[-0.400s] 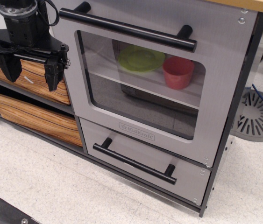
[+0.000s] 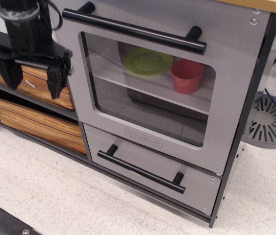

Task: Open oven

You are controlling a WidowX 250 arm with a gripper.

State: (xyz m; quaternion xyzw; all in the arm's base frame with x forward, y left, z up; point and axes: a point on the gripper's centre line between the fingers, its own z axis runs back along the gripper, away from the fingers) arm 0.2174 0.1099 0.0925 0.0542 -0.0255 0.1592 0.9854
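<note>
The grey toy oven point(image 2: 226, 98) fills the middle of the view. Its large door has a clear rounded window point(image 2: 147, 93), a small label point(image 2: 143, 138) below it and a long black bar handle point(image 2: 135, 30) across the top. The door looks shut. Behind the window a green plate point(image 2: 147, 61) and a red cup point(image 2: 187, 76) stand on a shelf. My black gripper point(image 2: 32, 78) hangs open and empty at the upper left, in front of the wood-grain drawers, left of the oven door and lower than its handle.
A smaller grey drawer with a black handle point(image 2: 142, 170) sits under the oven door. Two wood-grain drawers point(image 2: 35, 122) are to the left. A round grey slotted base point(image 2: 272, 122) lies on the floor at right. Speckled floor lies in front.
My gripper has barely moved; its fingers stay open. The oven door has not moved.
</note>
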